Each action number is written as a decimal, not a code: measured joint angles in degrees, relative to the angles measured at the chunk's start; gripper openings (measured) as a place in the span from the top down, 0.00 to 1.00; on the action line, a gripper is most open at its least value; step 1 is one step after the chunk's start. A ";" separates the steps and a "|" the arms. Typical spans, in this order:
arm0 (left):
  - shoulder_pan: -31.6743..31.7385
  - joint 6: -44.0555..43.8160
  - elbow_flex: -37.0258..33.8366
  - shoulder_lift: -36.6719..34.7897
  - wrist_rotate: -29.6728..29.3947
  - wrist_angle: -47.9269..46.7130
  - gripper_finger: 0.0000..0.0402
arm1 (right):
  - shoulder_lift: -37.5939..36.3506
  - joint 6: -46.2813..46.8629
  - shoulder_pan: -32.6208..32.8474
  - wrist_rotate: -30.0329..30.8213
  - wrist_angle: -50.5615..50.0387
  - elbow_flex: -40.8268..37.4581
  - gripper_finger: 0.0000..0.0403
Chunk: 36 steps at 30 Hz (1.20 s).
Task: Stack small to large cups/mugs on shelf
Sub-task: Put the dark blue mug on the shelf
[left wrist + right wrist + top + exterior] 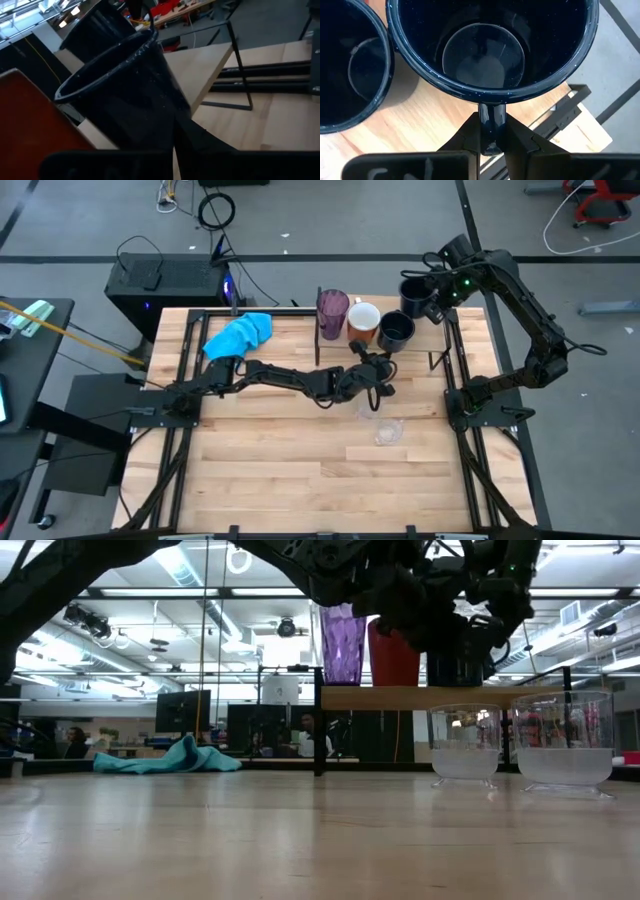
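Note:
On the light-wood shelf (425, 345) stand a purple tumbler (332, 310), an orange mug with a white inside (363, 319) and a black mug (396, 330), in a row. My left gripper (378, 360) reaches in from the left side and is shut, empty, just in front of this black mug (115, 95). My right gripper (437, 298) is shut on a second black mug (414, 294) over the shelf's far right corner. I cannot tell whether that mug rests on the shelf. Two small clear cups (372, 408) (388, 430) stand on the tabletop in front of the shelf. My left gripper has nothing between its fingers beside the near black mug, coming from the table's left side. The mug stands upright beside the orange mug (30, 120). My right gripper pinches the second black mug's handle (492, 117) between its two fingers (525, 140), one on each side. The fingers come from the right side, slanting down. The mug is upright with its mouth up, beside the other black mug (350, 65).
A bright blue cloth (238, 335) lies at the table's far left. The shelf's thin dark uprights (318, 330) (446, 360) stand at its ends. The clear cups also show in the low view (463, 745) (563, 740). The near half of the plank tabletop (300, 470) is bare wood.

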 joint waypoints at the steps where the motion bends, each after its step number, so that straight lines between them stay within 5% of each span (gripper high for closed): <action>1: 0.11 -0.02 0.00 0.00 0.16 0.26 0.96 | 0.00 -0.02 0.00 -0.34 0.39 0.00 0.86; 36: 1.24 -1.47 -0.02 0.00 2.39 0.51 0.97 | 0.09 0.19 3.13 0.81 0.18 -0.07 0.86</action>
